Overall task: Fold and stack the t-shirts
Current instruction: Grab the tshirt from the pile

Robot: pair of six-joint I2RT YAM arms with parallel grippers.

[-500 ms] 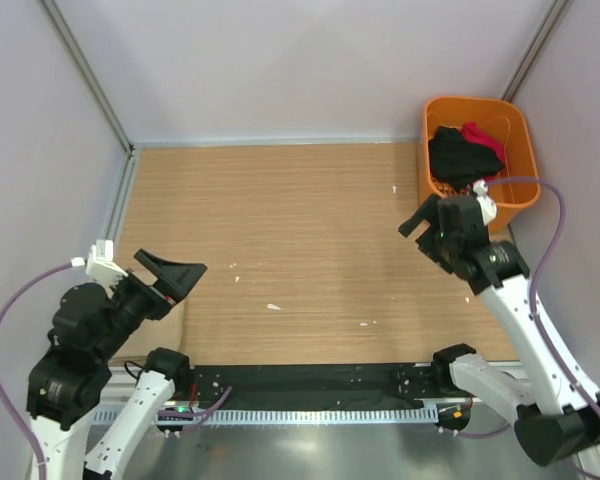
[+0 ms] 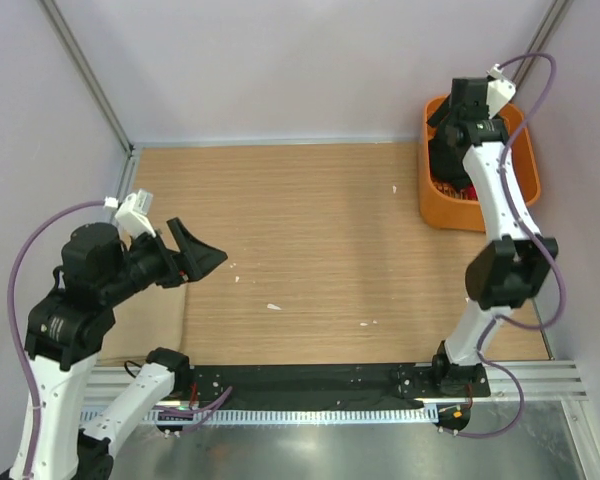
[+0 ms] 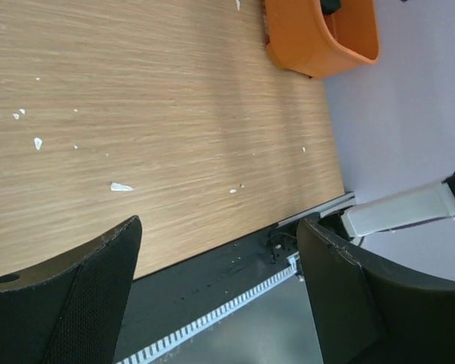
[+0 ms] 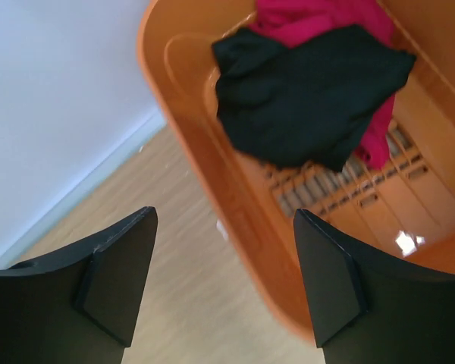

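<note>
1. Currently the right gripper [image 4: 224, 284] hangs over the orange basket [image 4: 178, 98], its fingers wide and empty.
2. From them, the black t-shirt [image 4: 311, 98] lies crumpled at one o'clock inside the basket, over the red t-shirt [image 4: 303, 19], with no clear long axis.
3. Seen from overhead, the left gripper [image 3: 220, 296], likewise wide and empty, hovers above the table [image 3: 136, 91] at the basket's eight o'clock, well apart. The right arm is far nearer.

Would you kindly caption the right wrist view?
Open right claw above an orange basket holding a black t-shirt and a red t-shirt.
</note>
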